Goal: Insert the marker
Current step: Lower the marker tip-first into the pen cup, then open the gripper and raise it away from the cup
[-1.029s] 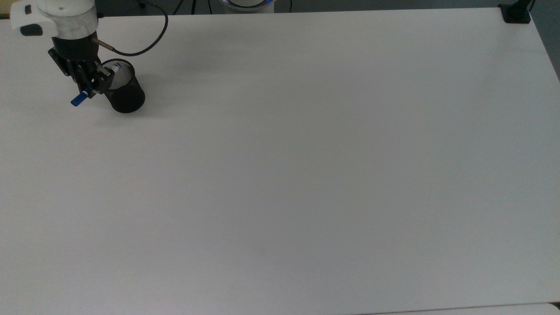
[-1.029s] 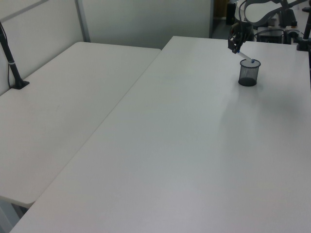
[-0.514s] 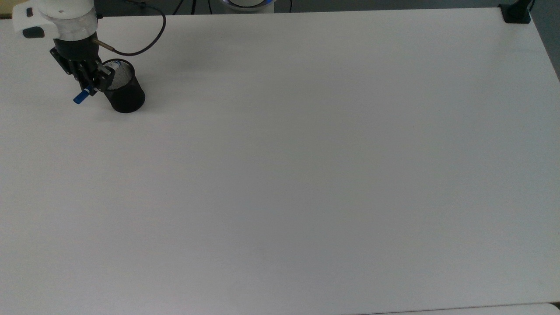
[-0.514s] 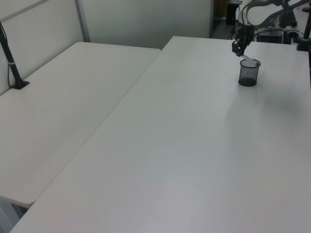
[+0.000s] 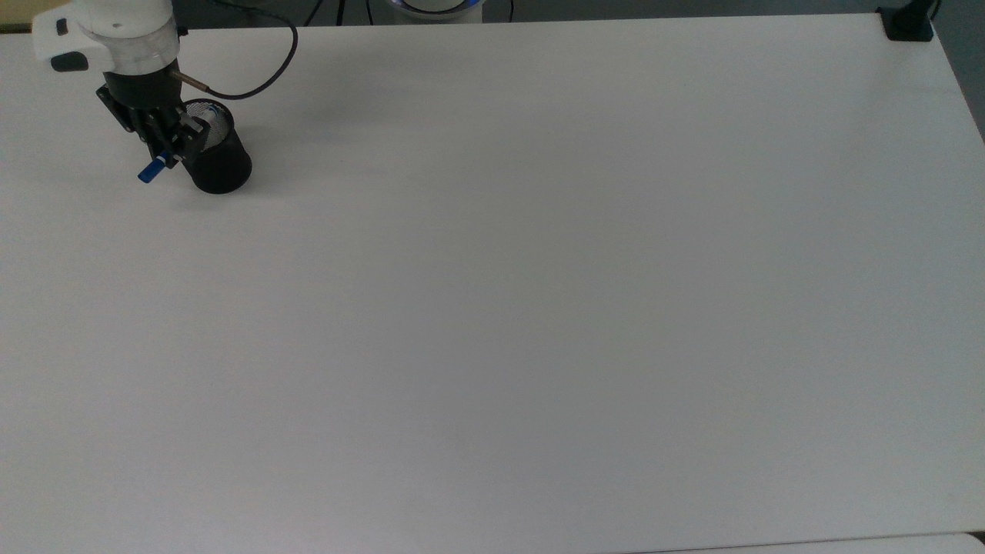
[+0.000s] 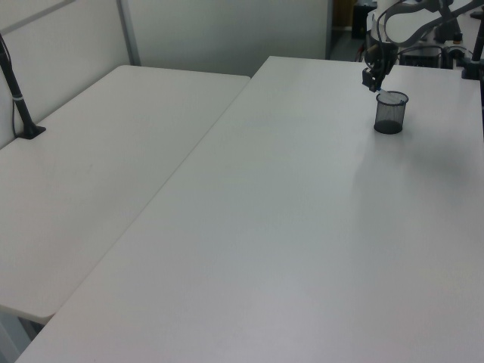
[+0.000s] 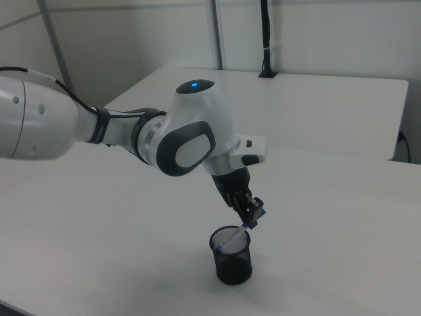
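The gripper (image 7: 250, 215) holds the marker (image 5: 154, 169) tilted, its low end inside the cup (image 7: 231, 255). Stand it straighter, then let go gently.

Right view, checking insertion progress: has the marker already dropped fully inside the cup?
No: the marker slants across the cup rim, its upper end clamped in the gripper above.
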